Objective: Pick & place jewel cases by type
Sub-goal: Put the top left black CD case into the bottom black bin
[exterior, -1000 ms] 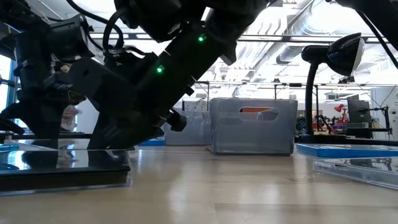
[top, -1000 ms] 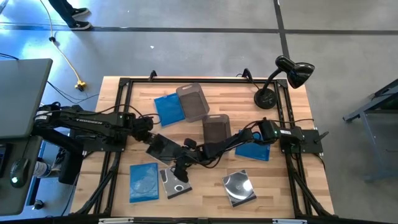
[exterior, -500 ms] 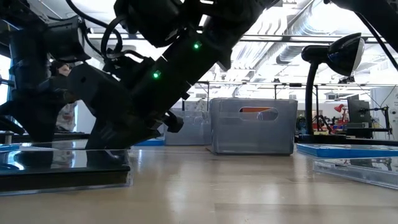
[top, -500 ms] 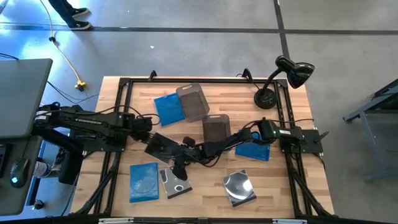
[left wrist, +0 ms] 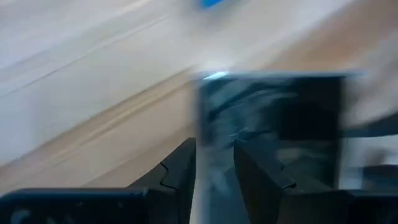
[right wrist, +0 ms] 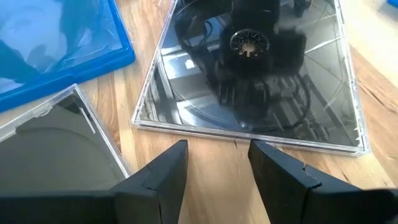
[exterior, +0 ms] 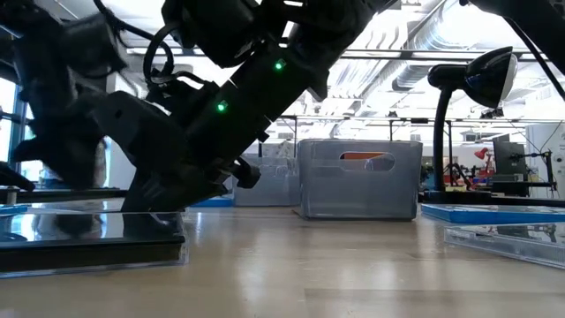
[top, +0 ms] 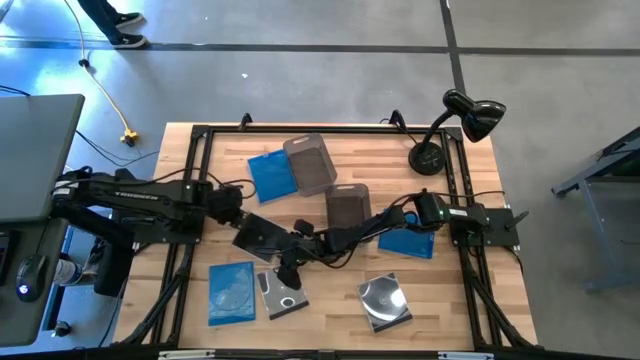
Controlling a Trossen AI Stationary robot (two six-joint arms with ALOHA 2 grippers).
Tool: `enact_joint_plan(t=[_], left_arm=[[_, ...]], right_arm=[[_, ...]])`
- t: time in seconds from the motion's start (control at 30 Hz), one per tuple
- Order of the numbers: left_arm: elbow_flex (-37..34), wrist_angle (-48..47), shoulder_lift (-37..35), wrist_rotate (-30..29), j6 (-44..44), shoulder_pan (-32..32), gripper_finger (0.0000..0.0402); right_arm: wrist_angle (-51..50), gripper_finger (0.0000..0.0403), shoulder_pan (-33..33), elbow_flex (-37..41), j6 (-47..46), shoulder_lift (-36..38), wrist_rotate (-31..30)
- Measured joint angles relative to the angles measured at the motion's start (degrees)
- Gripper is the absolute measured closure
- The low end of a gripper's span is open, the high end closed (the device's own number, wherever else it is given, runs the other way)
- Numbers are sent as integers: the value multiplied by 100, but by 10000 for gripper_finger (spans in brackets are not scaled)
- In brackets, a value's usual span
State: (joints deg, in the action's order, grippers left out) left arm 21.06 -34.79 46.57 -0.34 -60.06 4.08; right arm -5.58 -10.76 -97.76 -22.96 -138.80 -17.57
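A dark jewel case (top: pixel 262 238) lies flat on the wooden table, left of centre. It shows ahead of the fingers in the right wrist view (right wrist: pixel 249 74) and blurred in the left wrist view (left wrist: pixel 273 124). My left gripper (top: pixel 234 210) hovers open above the case's left edge (left wrist: pixel 212 149). My right gripper (top: pixel 290 263) is low and open (right wrist: pixel 217 149), its fingers over bare wood just short of the case's near-right edge. A blue jewel case (top: pixel 230 292) and a clear-and-black one (top: pixel 280 295) lie near the front edge.
Two smoky tubs (top: pixel 310 165) (top: pixel 348 208) stand at mid-table. Blue cases lie at the back left (top: pixel 270 172) and right (top: pixel 408 242), and a silver-faced case (top: pixel 385 300) lies front right. A black desk lamp (top: pixel 460 125) stands at the back right. Bare wood runs along the front (exterior: pixel 353 274).
My left gripper has moved a little up and toward the back of the table, still by the dark case, and has tipped; it shows blurred with motion. The dark case has stayed flat on the table. My right arm has kept still.
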Motion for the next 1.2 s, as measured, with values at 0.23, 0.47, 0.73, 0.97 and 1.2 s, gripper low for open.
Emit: enact_joint_plan(t=[0.23, 0.47, 0.73, 0.97, 1.2], left_arm=[[-9, -790, -497, -92, -190, 0, 293], [-13, -541, -467, -131, -271, 2, 293], [-982, 863, -415, 332, -493, 3, 293], [-1110, 1006, -440, 565, -513, 11, 293], [-1030, 1311, -473, 833, -617, 20, 293]], right_arm=[[-11, 231, 0, 0, 2, 0, 96], [13, 231, 0, 2, 86, 0, 114], [22, 231, -4, 2, 94, 0, 125], [37, 231, -7, 4, 89, 0, 113], [-56, 231, 34, 4, 106, 13, 212]])
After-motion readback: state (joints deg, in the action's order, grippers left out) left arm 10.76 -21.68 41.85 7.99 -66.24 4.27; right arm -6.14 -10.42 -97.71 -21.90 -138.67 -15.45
